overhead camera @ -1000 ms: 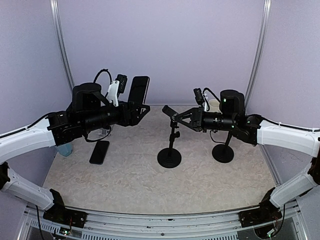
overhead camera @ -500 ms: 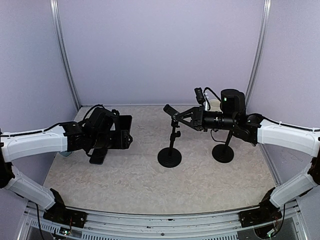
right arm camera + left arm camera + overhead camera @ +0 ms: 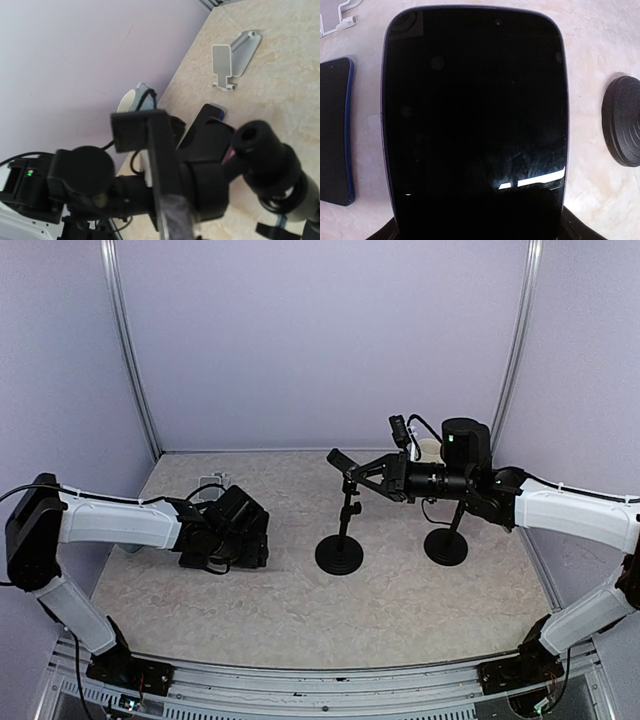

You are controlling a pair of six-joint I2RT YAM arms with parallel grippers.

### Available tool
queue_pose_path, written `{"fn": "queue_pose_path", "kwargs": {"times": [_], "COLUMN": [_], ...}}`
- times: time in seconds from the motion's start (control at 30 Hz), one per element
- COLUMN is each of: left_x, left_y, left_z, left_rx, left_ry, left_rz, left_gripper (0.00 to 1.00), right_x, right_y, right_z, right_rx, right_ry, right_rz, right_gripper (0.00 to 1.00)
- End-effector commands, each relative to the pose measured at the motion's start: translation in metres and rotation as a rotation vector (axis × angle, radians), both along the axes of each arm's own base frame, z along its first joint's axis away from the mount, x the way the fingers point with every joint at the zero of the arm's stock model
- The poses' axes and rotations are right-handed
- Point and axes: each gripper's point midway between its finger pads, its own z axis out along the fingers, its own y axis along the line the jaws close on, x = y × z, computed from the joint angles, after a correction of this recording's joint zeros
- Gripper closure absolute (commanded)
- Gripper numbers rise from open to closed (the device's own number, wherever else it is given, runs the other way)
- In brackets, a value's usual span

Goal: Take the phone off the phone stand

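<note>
The black phone fills the left wrist view, lying flat and low over the table with my left gripper shut on its near end. The phone hides the fingers. In the top view it shows as a dark slab left of the phone stand. The stand's bracket holds nothing. My right gripper is shut on the stand's head, whose flat plate runs up the right wrist view between the fingers.
A second, blue-edged phone lies on the table just left of the held one. A white bracket lies beyond it. Another black stand is under my right arm. A pale round object sits at the back wall.
My left arm has swung down and to the left, bringing the phone from upright in the air to flat and low beside the blue-edged phone. The right arm has not moved.
</note>
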Motion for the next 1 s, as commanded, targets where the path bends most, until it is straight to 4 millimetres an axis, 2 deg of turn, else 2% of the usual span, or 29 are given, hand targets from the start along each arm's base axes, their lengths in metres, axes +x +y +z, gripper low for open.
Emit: {"fn": "queue_pose_path", "kwargs": {"times": [0.0, 0.27, 0.8, 0.97], "left_x": [0.019, 0.021, 0.033, 0.034], "left_y": [-0.022, -0.027, -0.030, -0.030], "left_z": [0.014, -0.010, -0.030, -0.036], "left_rx": [-0.034, -0.005, 0.015, 0.024], "left_ry": [-0.073, -0.044, -0.051, -0.045], "left_rz": [0.022, 0.032, 0.043, 0.044], "left_gripper": [0.69, 0.65, 0.58, 0.53], "right_x": [0.013, 0.013, 0.013, 0.013], "right_y": [-0.015, -0.016, -0.017, -0.017], "right_z": [-0.022, -0.024, -0.024, -0.025], "right_rx": [-0.073, -0.075, -0.069, -0.071], "right_ry": [0.019, 0.022, 0.023, 0.025], "right_rz": [-0.071, -0.073, -0.074, -0.075], "right_gripper": [1.00, 1.00, 1.00, 1.00]}}
